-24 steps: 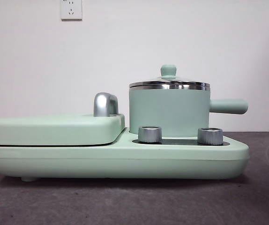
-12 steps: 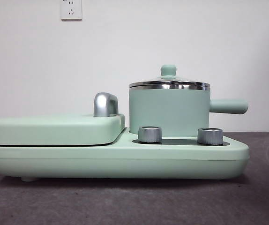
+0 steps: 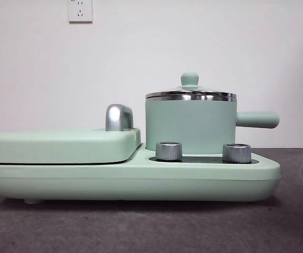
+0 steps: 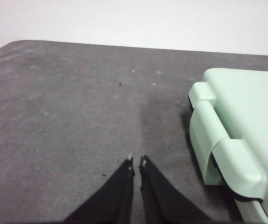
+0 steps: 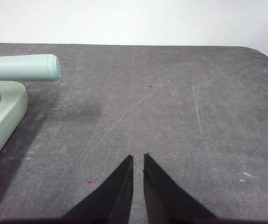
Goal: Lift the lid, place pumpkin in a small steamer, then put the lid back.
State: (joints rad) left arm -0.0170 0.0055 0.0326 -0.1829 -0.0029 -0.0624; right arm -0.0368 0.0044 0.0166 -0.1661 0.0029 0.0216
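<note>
The small steamer (image 3: 189,125), a mint-green pot with a steel rim, stands on the wide base with its straight handle (image 3: 257,119) pointing right. The lid (image 3: 190,93) sits closed on it, its mint-green knob (image 3: 189,79) on top. The pumpkin is out of view. My left gripper (image 4: 137,162) is shut and empty over the grey table, beside the base's left end. My right gripper (image 5: 138,157) is shut and empty over the table, apart from the steamer's handle (image 5: 24,67). Neither gripper shows in the front view.
The wide mint-green base (image 3: 130,179) has two silver knobs (image 3: 169,151) at its front. A large flat mint-green cover (image 3: 62,145) with a chrome handle (image 3: 118,117) lies on its left half and also shows in the left wrist view (image 4: 246,121). The grey table (image 5: 171,102) stretches to the right.
</note>
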